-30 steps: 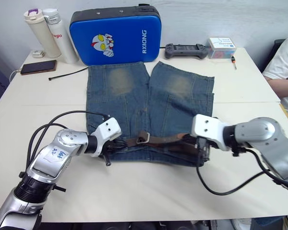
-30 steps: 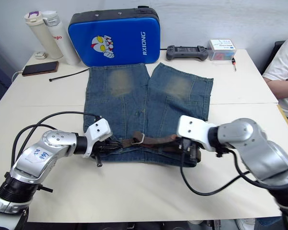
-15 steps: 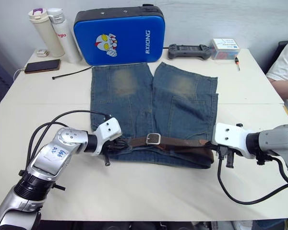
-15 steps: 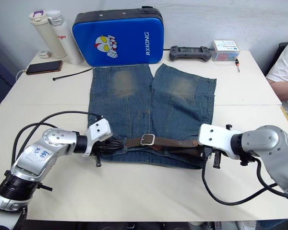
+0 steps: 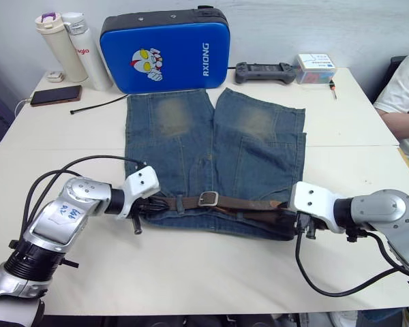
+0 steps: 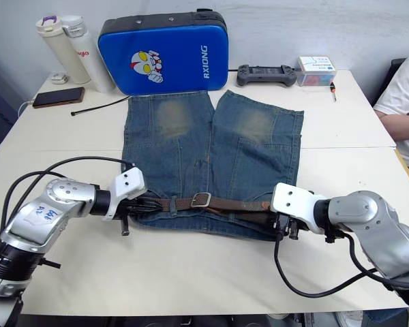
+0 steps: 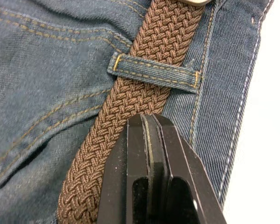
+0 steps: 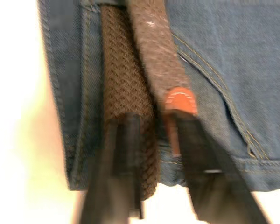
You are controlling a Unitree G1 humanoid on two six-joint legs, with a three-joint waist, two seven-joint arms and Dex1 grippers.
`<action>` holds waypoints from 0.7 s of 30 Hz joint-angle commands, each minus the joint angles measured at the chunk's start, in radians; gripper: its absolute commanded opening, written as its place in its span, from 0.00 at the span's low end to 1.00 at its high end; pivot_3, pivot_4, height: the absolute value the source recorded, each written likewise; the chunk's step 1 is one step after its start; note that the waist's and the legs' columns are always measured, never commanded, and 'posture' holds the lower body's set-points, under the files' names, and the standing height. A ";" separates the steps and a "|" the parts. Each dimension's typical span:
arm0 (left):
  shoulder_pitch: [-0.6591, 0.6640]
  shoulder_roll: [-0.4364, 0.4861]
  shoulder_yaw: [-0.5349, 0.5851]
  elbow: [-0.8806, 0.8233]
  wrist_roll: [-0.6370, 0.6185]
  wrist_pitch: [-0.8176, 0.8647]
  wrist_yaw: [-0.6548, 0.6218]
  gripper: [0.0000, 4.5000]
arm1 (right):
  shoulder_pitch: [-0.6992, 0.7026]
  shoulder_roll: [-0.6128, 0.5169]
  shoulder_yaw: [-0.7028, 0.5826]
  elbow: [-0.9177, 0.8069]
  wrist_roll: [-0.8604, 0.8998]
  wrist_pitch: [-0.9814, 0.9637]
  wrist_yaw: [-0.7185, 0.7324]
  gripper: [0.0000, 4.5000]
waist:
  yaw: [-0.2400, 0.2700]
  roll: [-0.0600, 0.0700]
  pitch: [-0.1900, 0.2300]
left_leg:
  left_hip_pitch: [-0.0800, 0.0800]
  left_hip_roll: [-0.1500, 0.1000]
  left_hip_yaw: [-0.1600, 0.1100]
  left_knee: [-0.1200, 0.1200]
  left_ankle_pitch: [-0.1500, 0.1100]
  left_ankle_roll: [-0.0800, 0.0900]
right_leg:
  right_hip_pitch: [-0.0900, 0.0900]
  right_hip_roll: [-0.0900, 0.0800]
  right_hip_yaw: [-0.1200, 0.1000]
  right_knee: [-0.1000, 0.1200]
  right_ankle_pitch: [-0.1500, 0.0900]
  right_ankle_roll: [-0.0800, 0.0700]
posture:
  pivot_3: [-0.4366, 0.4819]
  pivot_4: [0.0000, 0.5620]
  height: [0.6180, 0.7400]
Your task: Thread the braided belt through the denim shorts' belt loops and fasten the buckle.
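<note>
1. Left eye view: the denim shorts (image 5: 215, 160) are laid flat on the table (image 5: 191, 266), with the waistband toward the robot and the legs pointing away.
2. The braided belt (image 5: 235, 203) is stretched along the waistband, so its long axis runs from left to right, between the two grippers.
3. The buckle (image 5: 208, 198) is seen near the middle of the waistband, about midway between both grippers.
4. The left gripper (image 5: 147, 205) is placed at the shorts' left edge; in the left wrist view its fingers (image 7: 151, 154) are pressed together on top of the belt, just short of a belt loop (image 7: 155, 73) that the strap passes under.
5. The right gripper (image 8: 151, 135) is placed at the shorts' right edge, where its parted fingers straddle the belt's folded end beside the tan tip (image 8: 179, 100); whether the strap is actually pinched cannot be told.
6. Any coming pull is judged to run along the waistband line, with the tan tip nearer the right gripper.
</note>
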 commanded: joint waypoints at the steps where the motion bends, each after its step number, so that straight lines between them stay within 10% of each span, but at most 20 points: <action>1: -0.033 0.043 0.139 -0.005 -0.122 0.092 -0.060 0.00 | 0.001 -0.017 -0.156 -0.019 0.154 0.040 0.092 0.73 | -0.001 0.000 0.000 | 0.000 0.000 0.000 0.000 0.000 0.000 | 0.000 0.000 0.000 0.000 0.000 0.000 | 0.48 0.27 1.00; 4: -0.062 0.094 0.255 0.006 -0.234 0.203 -0.104 0.00 | -0.008 -0.044 -0.270 0.024 0.278 0.115 0.162 0.98 | -0.002 0.000 0.000 | 0.000 0.000 -0.001 0.000 0.000 0.000 | 0.000 0.000 -0.001 0.000 0.000 0.000 | 0.48 0.27 1.00; 15: 0.234 0.119 0.615 -0.016 -0.224 0.046 -0.059 1.00 | 0.051 0.022 -0.445 0.363 0.293 0.007 0.174 1.00 | -0.008 0.000 0.000 | 0.001 0.000 0.000 -0.001 -0.001 0.002 | 0.001 0.000 0.000 -0.001 0.000 0.000 | 0.48 0.27 1.00; 21: 0.468 0.004 0.707 -0.098 -0.142 -0.145 -0.005 1.00 | 0.112 0.075 -0.414 0.414 0.158 -0.189 0.101 1.00 | -0.010 0.001 -0.001 | 0.001 0.000 0.000 -0.001 -0.001 0.002 | 0.001 -0.001 0.000 -0.002 0.000 0.000 | 0.48 0.27 1.00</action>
